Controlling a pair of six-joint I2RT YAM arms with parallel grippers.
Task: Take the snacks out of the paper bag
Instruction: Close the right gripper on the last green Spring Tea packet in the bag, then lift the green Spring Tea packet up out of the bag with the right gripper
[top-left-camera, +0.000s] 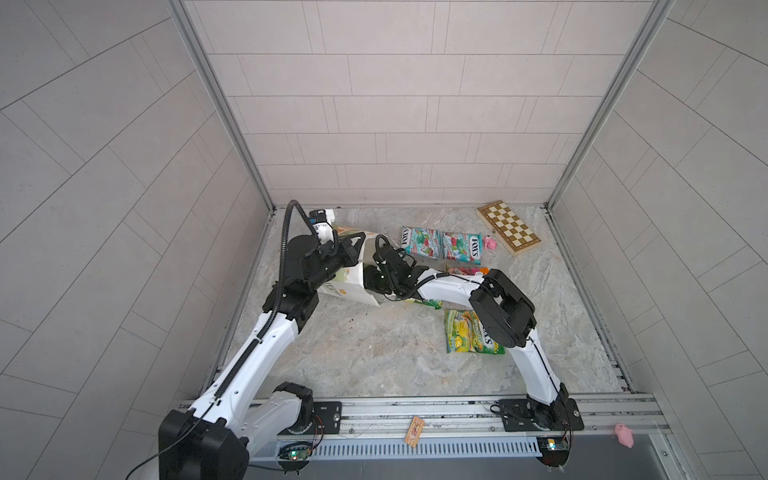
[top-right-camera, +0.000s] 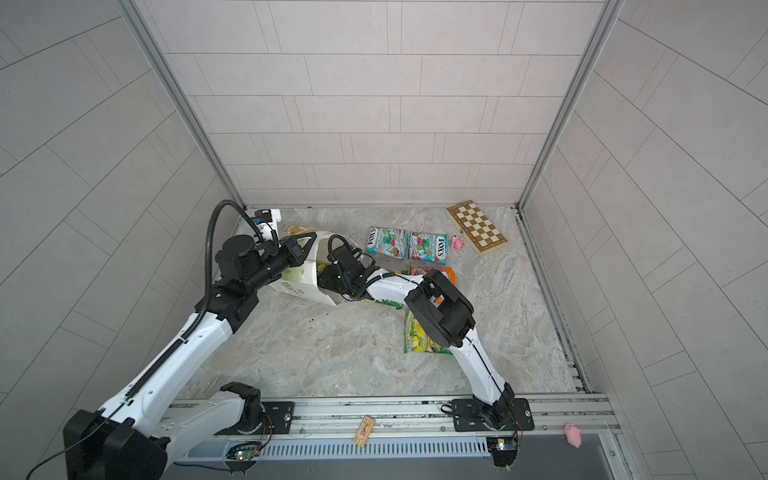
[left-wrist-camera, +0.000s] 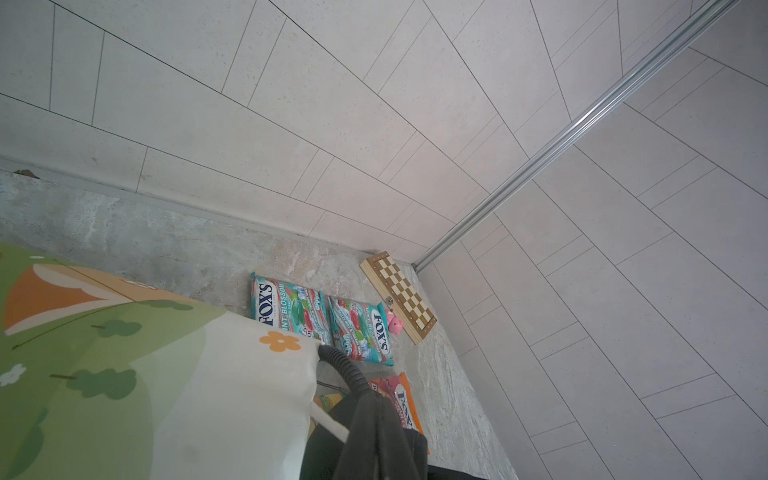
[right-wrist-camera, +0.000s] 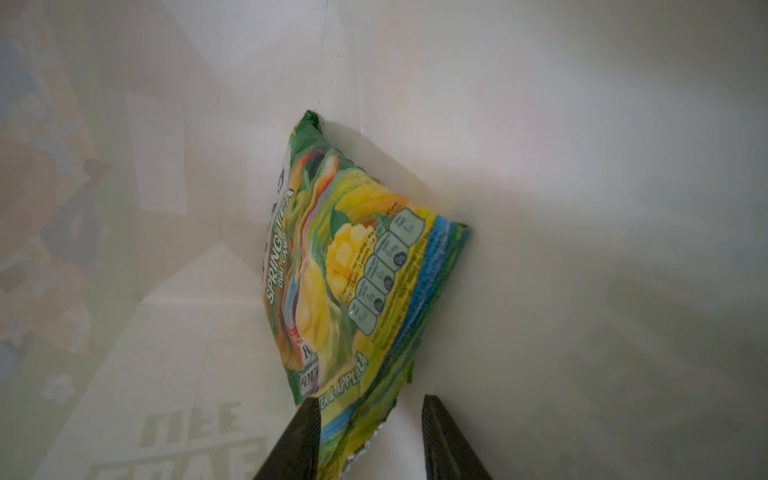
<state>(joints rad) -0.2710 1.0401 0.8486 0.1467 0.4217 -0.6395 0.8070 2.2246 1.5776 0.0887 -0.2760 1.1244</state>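
While buried in the mouth of the tipped-over white paper carrier bag (top-left-camera: 353, 284), right gripper (right-wrist-camera: 370, 399) jaws apart, astride the near crimped edge of a glossy green-yellow candy packet (right-wrist-camera: 353, 257), not clamped yet. Packet deep inside the bag, resting against its inner wall. Risks: biting only the crimp and slipping off the slick film; catching the bag wall too and dragging the bag; shoving the packet deeper if advanced unclosed. On the bag's upper rim, left gripper (top-left-camera: 358, 243) shut, apparently pinching it to prop the mouth; if lost, paper down onto the right wrist. Just outside the bag's mouth: second green-yellow packet (top-left-camera: 428, 302) under the right forearm, orange-pink packet (top-left-camera: 467, 271) beside. Farther from the mouth: third green-yellow packet (top-left-camera: 465, 332), part-hidden by the elbow, likely in the way of a pull-out sweep. Close beside the bag's mouth: teal packets. Beyond, well apart from the bag: pink toy pig (top-left-camera: 490, 242), wooden chessboard (top-left-camera: 509, 232).
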